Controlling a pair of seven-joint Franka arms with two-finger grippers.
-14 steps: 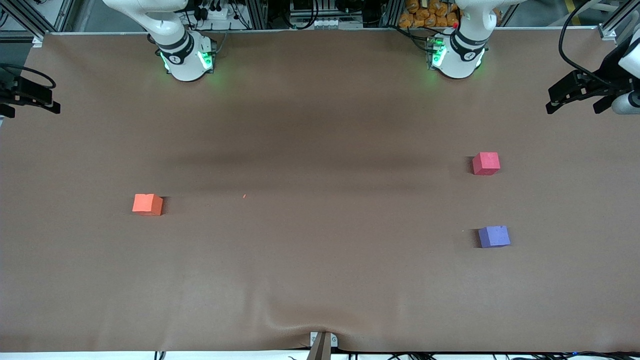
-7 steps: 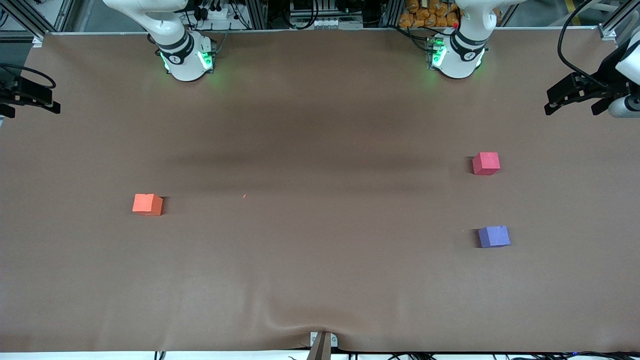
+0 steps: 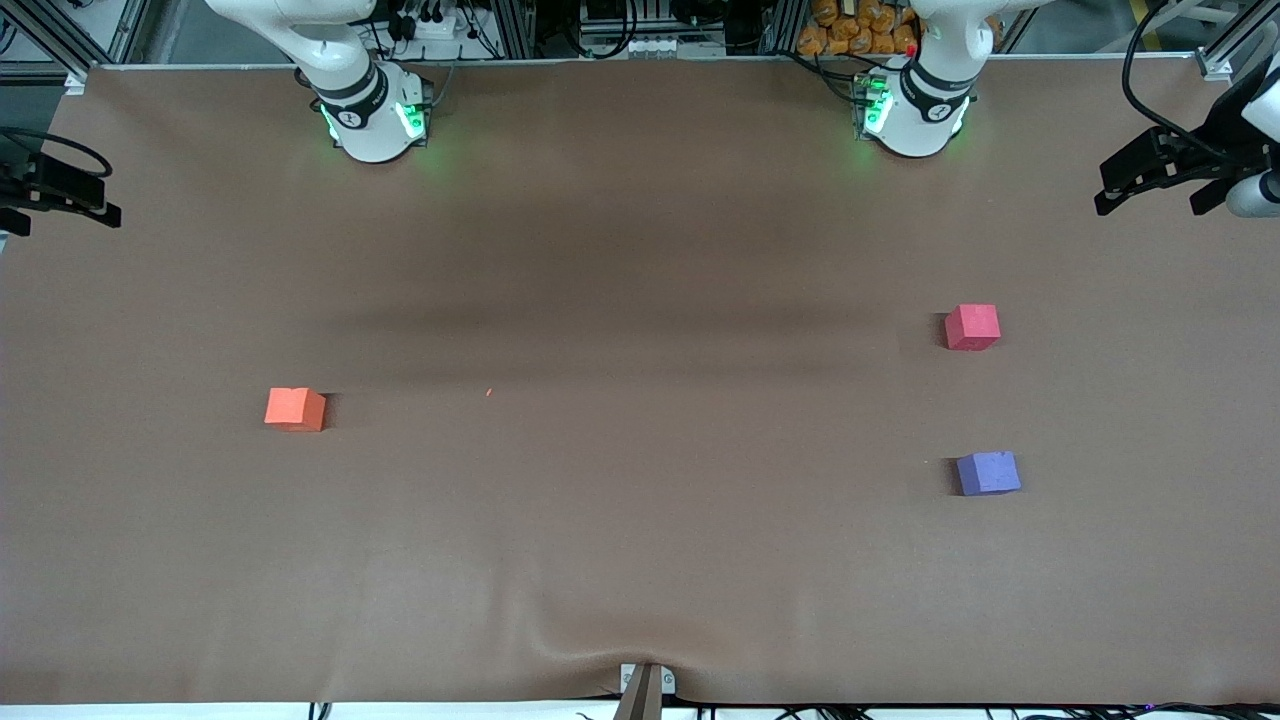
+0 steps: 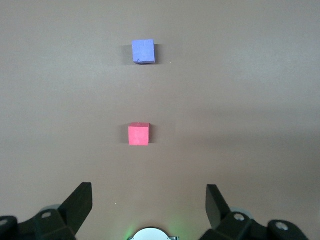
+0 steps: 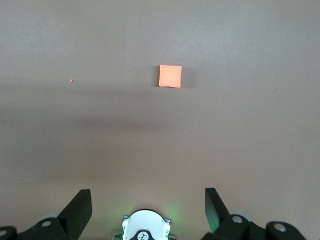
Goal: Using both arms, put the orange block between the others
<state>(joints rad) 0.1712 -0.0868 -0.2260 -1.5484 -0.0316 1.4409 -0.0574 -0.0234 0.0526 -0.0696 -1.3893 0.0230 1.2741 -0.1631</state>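
Note:
The orange block (image 3: 295, 409) (image 5: 170, 76) sits on the brown table toward the right arm's end. The others stand toward the left arm's end: a pinkish-red cube (image 3: 972, 327) (image 4: 138, 134) and a purple-blue cube (image 3: 989, 473) (image 4: 143, 51), which is nearer to the front camera, with bare cloth between them. My left gripper (image 3: 1150, 180) (image 4: 149, 199) hangs high over that end's table edge, open and holding nothing. Over the other end's edge, my right gripper (image 3: 60, 195) (image 5: 148, 200) is also open and holding nothing.
Both arm bases (image 3: 375, 120) (image 3: 915, 115) glow green along the edge farthest from the front camera. A tiny orange speck (image 3: 489, 392) lies mid-table. The brown cloth (image 3: 640, 560) wrinkles at a bracket (image 3: 645, 685) on the edge nearest that camera.
The left arm's hand has drifted slightly toward the base side of the table. The three cubes and the right arm have not moved.

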